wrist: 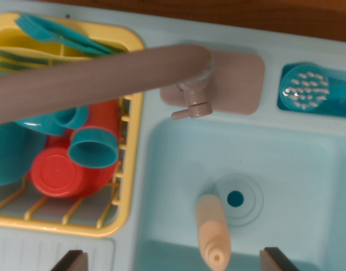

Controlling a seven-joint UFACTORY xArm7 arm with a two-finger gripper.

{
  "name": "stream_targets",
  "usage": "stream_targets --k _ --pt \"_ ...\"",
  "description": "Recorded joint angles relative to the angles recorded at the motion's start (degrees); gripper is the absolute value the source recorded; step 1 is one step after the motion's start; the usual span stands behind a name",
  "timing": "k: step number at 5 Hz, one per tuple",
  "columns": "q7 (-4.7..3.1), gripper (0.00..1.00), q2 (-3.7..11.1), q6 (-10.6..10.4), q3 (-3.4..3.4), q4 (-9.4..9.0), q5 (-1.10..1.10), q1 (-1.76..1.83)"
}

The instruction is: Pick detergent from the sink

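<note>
Spread fingertips (69, 261) of your gripper (174, 261) were well above the detergent bottle (212, 231) at lower centre: probably light, smooth plastic, best squeezed mid-body.

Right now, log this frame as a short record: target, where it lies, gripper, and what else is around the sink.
target: detergent bottle, beige
position: standing upright in the sink basin, beside the drain, cap towards the camera
gripper: fingers open, well above the bottle, not touching it
faucet: grey spout swung over the dish rack
rack contents: red bowl, teal cups
other: teal scrub brush in the side compartment
</note>
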Motion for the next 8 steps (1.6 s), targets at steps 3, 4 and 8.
stream_targets --k 3,4,8 --pt "-1.12 0.0 0.22 -2.56 -0.31 -2.36 0.12 -0.2" --pt "-2.23 0.0 0.43 -5.07 -0.62 -4.69 0.24 -0.4" --pt "-4.64 0.0 0.89 -10.55 -1.29 -9.76 0.5 -0.84"
